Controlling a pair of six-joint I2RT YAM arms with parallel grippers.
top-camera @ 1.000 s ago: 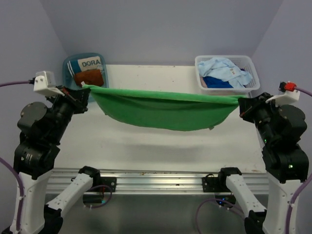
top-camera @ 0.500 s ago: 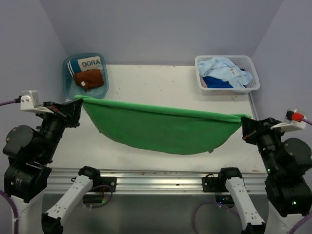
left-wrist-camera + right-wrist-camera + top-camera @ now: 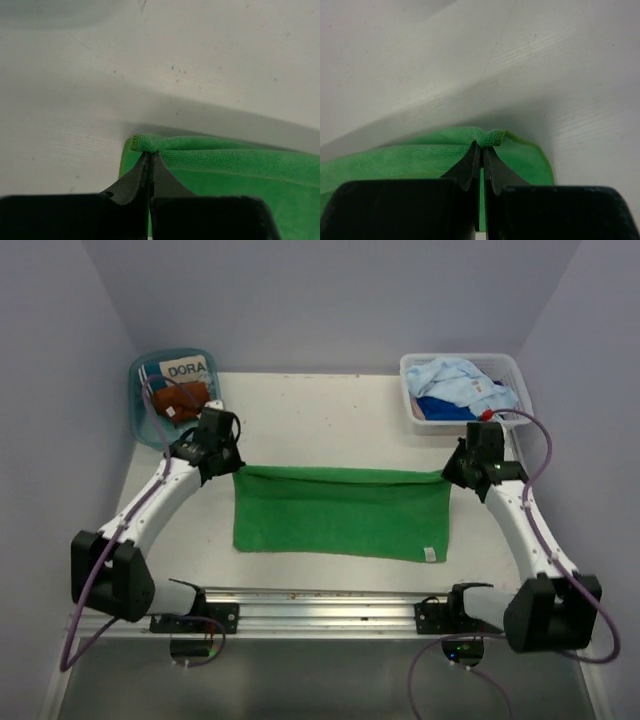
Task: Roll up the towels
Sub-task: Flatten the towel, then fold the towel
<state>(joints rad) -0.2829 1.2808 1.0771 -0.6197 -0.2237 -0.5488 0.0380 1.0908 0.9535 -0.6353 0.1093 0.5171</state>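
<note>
A bright green towel (image 3: 340, 512) lies with only its near part on the white table, its far edge held up. My left gripper (image 3: 232, 466) is shut on the towel's far left corner (image 3: 142, 145). My right gripper (image 3: 449, 472) is shut on the far right corner (image 3: 492, 136). Both corners are pinched well above the table. A light blue towel (image 3: 462, 380) and a dark blue towel (image 3: 445, 408) lie in the white basket (image 3: 515, 370) at the back right. A rust-brown towel (image 3: 178, 400) lies in the teal tub (image 3: 140, 365) at the back left.
The white-and-teal "DORA" item (image 3: 185, 369) stands in the teal tub. A metal rail (image 3: 320, 602) runs along the table's near edge. Purple walls close in the back and both sides.
Both arms have swung the towel forward and down. It hung stretched in the air before; now its near part lies on the table, with both grippers still holding up its far corners.
</note>
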